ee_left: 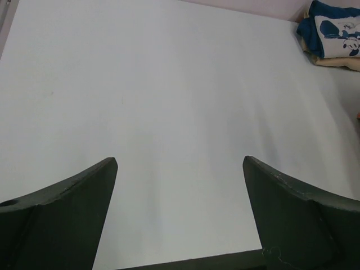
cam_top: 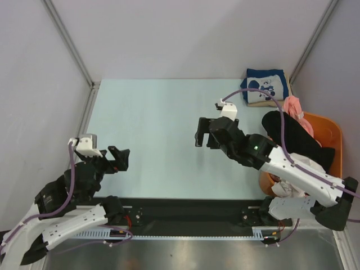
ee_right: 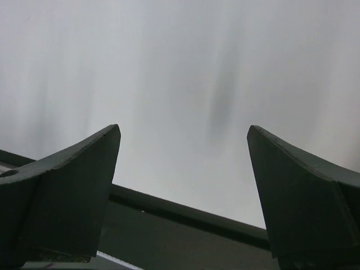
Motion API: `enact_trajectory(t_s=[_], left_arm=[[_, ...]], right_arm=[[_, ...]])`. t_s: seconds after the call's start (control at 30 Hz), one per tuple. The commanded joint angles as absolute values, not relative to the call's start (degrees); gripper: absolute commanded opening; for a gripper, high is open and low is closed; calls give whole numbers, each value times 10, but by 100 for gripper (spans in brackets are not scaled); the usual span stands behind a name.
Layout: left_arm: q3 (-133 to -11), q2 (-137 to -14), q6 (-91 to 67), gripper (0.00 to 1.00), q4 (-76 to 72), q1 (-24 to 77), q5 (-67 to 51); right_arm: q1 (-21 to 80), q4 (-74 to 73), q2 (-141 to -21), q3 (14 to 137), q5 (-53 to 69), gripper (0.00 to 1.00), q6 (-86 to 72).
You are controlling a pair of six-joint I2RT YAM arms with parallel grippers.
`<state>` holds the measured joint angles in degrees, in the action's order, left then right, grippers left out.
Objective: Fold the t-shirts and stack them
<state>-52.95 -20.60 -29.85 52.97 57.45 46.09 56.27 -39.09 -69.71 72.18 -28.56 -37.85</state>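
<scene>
Near left: left hand (cam_top: 121, 158), fingers spread wide, gripping nothing, aimed out over the pale surface (cam_top: 163, 112). Centre: right hand (cam_top: 203, 138), likewise spread and empty, held above the surface, pointed left. Far right corner: stack of two folded t-shirts, navy tee (cam_top: 264, 84) on top with white cartoon print facing up and long axis left to right, resting on an off-white tee (cam_top: 263, 103). Just nearer, at the right edge: one orange basket (cam_top: 331, 130), one pink tee (cam_top: 292, 105) bunched at its far rim, one black tee (cam_top: 288, 136) draped across it with long axis far-left to near-right. Over the basket's near end: right arm (cam_top: 292, 166), partly hiding a white cloth beneath.
</scene>
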Motion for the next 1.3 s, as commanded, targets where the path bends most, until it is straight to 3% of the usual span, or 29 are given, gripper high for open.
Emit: enact_trajectory(t_s=[0.0,0.13,0.17,0.3,0.5,0.63,0.87,0.97,1.0,1.1,1.27], left_arm=[[-521,-197,-269,100,494,572,453],[-502,-198,-244,100,454,572,386],[-498,-206,-253,100,450,572,382],[-486,-230,-288,100,448,572,353],[-471,-244,-294,100,447,572,361],[-468,-243,-289,100,439,572,352],[-468,-243,-290,100,441,572,357],[-468,-241,-290,100,441,572,359],[-468,-241,-290,100,442,572,359],[-468,-244,-290,100,441,572,361],[-468,-249,-289,100,441,572,361]], right_arm=[[542,-409,-643,697,-352,100,-387],[353,-415,-568,657,-223,100,-390],[276,-417,-553,650,-207,100,-387],[138,-464,-494,660,-205,100,-360],[-83,-491,-536,644,-79,100,-311],[-132,-452,-572,633,-14,97,-288],[-137,-410,-644,637,-36,93,-283],[-140,-384,-669,628,-25,82,-277],[-140,-375,-672,628,-22,71,-276],[-141,-358,-683,626,-18,51,-265],[-142,-352,-706,635,-8,36,-248]])
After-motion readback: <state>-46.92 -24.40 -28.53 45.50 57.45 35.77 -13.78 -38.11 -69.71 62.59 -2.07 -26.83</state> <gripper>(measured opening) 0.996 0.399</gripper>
